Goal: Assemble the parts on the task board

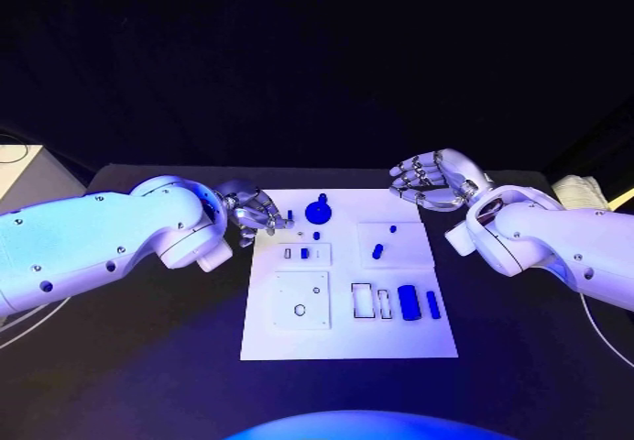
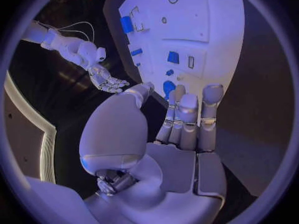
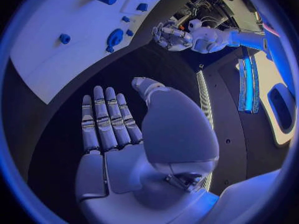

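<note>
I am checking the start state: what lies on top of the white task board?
On the white task board lie small blue parts: a round knobbed piece, a thick cylinder, a slim bar. The left hand hides the board's far left edge.

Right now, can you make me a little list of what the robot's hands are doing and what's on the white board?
left hand: open, holding nothing, at the board's left edge
right hand: open, holding nothing, off the board's far right corner
task board: white, middle of the black table
round blue part: near the board's far edge
blue cylinder: lying on the board's right side
</note>
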`<action>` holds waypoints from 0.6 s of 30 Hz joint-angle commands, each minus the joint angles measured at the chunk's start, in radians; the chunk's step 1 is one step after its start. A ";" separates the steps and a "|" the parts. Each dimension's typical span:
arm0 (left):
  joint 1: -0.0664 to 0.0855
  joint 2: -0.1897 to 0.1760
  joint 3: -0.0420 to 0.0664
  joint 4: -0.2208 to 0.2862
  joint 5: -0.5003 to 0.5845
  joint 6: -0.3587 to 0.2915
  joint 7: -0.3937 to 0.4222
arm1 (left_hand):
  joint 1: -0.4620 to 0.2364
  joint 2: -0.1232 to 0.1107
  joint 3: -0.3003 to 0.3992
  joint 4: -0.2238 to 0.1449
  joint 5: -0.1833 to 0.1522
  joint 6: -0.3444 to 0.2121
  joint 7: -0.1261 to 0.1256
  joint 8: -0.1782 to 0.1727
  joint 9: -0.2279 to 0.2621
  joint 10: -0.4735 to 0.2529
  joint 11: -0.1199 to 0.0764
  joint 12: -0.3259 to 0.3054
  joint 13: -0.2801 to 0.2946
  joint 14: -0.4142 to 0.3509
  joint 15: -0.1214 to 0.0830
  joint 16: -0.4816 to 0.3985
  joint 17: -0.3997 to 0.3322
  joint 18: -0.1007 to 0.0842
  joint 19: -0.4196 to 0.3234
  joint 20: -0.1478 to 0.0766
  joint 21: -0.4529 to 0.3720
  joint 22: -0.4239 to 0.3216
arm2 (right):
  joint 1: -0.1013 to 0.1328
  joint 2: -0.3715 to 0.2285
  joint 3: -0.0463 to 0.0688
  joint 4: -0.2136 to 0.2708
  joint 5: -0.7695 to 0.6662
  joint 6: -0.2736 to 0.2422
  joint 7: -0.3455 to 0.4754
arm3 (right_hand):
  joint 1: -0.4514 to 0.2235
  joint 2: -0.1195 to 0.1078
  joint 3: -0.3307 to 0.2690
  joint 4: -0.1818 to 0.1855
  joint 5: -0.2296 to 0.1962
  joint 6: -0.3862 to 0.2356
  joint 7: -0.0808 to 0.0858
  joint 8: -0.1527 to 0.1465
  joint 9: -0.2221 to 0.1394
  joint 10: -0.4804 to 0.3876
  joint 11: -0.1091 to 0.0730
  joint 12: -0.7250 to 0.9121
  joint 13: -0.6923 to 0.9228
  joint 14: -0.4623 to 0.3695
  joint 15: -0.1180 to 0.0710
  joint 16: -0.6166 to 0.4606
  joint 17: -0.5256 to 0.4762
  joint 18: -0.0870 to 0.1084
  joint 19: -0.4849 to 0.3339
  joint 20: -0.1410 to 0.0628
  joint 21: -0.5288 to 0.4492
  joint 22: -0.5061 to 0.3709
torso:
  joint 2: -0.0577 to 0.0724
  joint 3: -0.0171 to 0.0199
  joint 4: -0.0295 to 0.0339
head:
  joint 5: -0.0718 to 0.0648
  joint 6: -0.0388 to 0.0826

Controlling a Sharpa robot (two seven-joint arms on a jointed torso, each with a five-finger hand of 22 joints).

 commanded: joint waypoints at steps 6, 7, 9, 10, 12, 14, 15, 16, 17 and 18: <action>-0.032 0.024 -0.031 0.026 -0.039 -0.219 0.032 | -0.008 -0.009 -0.051 0.067 0.007 0.025 -0.021 0.113 -0.005 0.038 -0.023 0.093 0.022 0.093 -0.019 0.150 0.161 -0.032 0.116 -0.016 0.148 0.149 | -0.009 0.006 -0.001 -0.011 -0.005 0.000 0.019 | 0.002 -0.002 0.002 -0.006 -0.002 0.007 0.057 -0.004 -0.001 0.008 0.002 -0.005 -0.001 -0.001 0.006 -0.004 -0.001 -0.004 -0.009 -0.001 -0.003 -0.002 | 0.001 0.0004 -0.0006 | 0.005 0.010; -0.035 0.030 -0.035 0.023 -0.045 -0.219 0.022 | -0.019 -0.007 -0.061 0.070 0.006 0.025 -0.024 0.129 -0.008 0.040 -0.027 0.106 0.025 0.101 -0.021 0.167 0.179 -0.035 0.126 -0.019 0.165 0.166 | -0.010 0.007 -0.001 -0.012 -0.005 0.000 0.020 | 0.002 -0.002 0.002 -0.006 -0.002 0.007 0.057 -0.004 -0.001 0.008 0.002 -0.005 -0.001 -0.001 0.006 -0.004 -0.001 -0.004 -0.009 -0.001 -0.003 -0.002 | 0.001 0.0008 -0.0005 | 0.005 0.011; -0.040 0.041 -0.040 0.017 -0.058 -0.215 0.002 | -0.039 -0.002 -0.075 0.071 0.006 0.026 -0.028 0.149 -0.010 0.044 -0.030 0.123 0.030 0.109 -0.024 0.184 0.198 -0.039 0.135 -0.021 0.183 0.185 | -0.011 0.010 -0.001 -0.014 -0.007 0.001 0.020 | 0.002 -0.002 0.002 -0.006 -0.002 0.007 0.057 -0.004 -0.001 0.008 0.002 -0.005 -0.001 -0.001 0.006 -0.004 -0.001 -0.004 -0.009 -0.001 -0.003 -0.002 | 0.001 0.0017 -0.0014 | 0.005 0.010; -0.042 0.046 -0.043 0.015 -0.068 -0.210 -0.009 | -0.041 0.001 -0.078 0.071 0.007 0.025 -0.030 0.159 -0.011 0.045 -0.032 0.131 0.032 0.115 -0.025 0.196 0.212 -0.041 0.141 -0.022 0.193 0.194 | -0.012 0.012 -0.001 -0.015 -0.008 0.001 0.020 | 0.002 -0.002 0.002 -0.006 -0.002 0.007 0.057 -0.004 -0.001 0.008 0.002 -0.005 -0.001 -0.001 0.006 -0.004 -0.001 -0.004 -0.009 -0.001 -0.003 -0.002 | 0.002 0.0020 -0.0019 | 0.005 0.011; -0.045 0.052 -0.047 0.011 -0.082 -0.201 -0.024 | -0.043 0.003 -0.082 0.071 0.007 0.024 -0.031 0.167 -0.011 0.045 -0.033 0.138 0.035 0.118 -0.026 0.204 0.221 -0.043 0.145 -0.023 0.200 0.203 | -0.013 0.014 -0.001 -0.017 -0.009 0.001 0.021 | 0.002 -0.002 0.002 -0.006 -0.002 0.007 0.057 -0.004 -0.001 0.008 0.002 -0.005 -0.001 -0.001 0.006 -0.004 -0.001 -0.004 -0.009 -0.001 -0.003 -0.002 | 0.002 0.0019 -0.0028 | 0.006 0.013; -0.046 0.056 -0.050 0.009 -0.089 -0.194 -0.032 | -0.052 0.005 -0.091 0.072 0.007 0.021 -0.033 0.184 -0.013 0.044 -0.035 0.150 0.038 0.123 -0.028 0.216 0.234 -0.046 0.152 -0.025 0.215 0.218 | -0.013 0.015 -0.001 -0.018 -0.009 0.001 0.021 | 0.002 -0.002 0.002 -0.006 -0.002 0.007 0.057 -0.004 -0.001 0.008 0.002 -0.005 -0.001 -0.001 0.006 -0.004 -0.001 -0.004 -0.009 -0.001 -0.003 -0.002 | 0.001 0.0021 -0.0026 | 0.007 0.015; -0.048 0.059 -0.054 0.008 -0.094 -0.188 -0.038 | -0.058 0.007 -0.097 0.072 0.006 0.020 -0.035 0.193 -0.015 0.045 -0.037 0.158 0.040 0.127 -0.029 0.225 0.245 -0.049 0.158 -0.026 0.226 0.229 | -0.014 0.016 -0.001 -0.019 -0.009 0.001 0.021 | 0.002 -0.002 0.002 -0.006 -0.003 0.007 0.057 -0.004 -0.001 0.008 0.002 -0.005 -0.001 -0.001 0.006 -0.004 -0.002 -0.004 -0.010 -0.001 -0.003 -0.003 | 0.001 0.0024 -0.0022 | 0.009 0.016; -0.048 0.060 -0.056 0.007 -0.097 -0.186 -0.041 | -0.058 0.007 -0.097 0.072 0.006 0.020 -0.035 0.193 -0.015 0.045 -0.037 0.158 0.040 0.127 -0.029 0.225 0.245 -0.049 0.158 -0.026 0.226 0.229 | -0.014 0.017 -0.001 -0.020 -0.009 0.001 0.022 | 0.002 -0.002 0.002 -0.006 -0.003 0.007 0.057 -0.004 -0.001 0.008 0.002 -0.005 -0.001 -0.001 0.006 -0.004 -0.002 -0.004 -0.010 -0.001 -0.003 -0.003 | 0.001 0.0025 -0.0019 | 0.009 0.017; -0.049 0.062 -0.058 0.007 -0.099 -0.183 -0.043 | -0.061 0.007 -0.100 0.072 0.006 0.020 -0.036 0.199 -0.015 0.045 -0.037 0.163 0.042 0.129 -0.030 0.230 0.251 -0.049 0.159 -0.026 0.229 0.232 | -0.014 0.018 -0.001 -0.020 -0.010 0.001 0.022 | 0.002 -0.002 0.002 -0.006 -0.003 0.007 0.057 -0.004 -0.001 0.008 0.002 -0.005 -0.001 -0.001 0.006 -0.004 -0.002 -0.004 -0.010 -0.001 -0.003 -0.003 | 0.001 0.0028 -0.0014 | 0.009 0.017; -0.049 0.065 -0.061 0.006 -0.102 -0.179 -0.046 | -0.061 0.007 -0.100 0.072 0.006 0.020 -0.036 0.199 -0.015 0.045 -0.037 0.163 0.042 0.129 -0.030 0.230 0.251 -0.049 0.159 -0.026 0.229 0.232 | -0.014 0.019 -0.001 -0.021 -0.010 0.001 0.022 | 0.002 -0.002 0.002 -0.006 -0.003 0.007 0.057 -0.004 -0.001 0.008 0.002 -0.005 -0.001 -0.001 0.006 -0.004 -0.002 -0.004 -0.010 -0.001 -0.003 -0.003 | 0.001 0.0028 -0.0014 | 0.009 0.017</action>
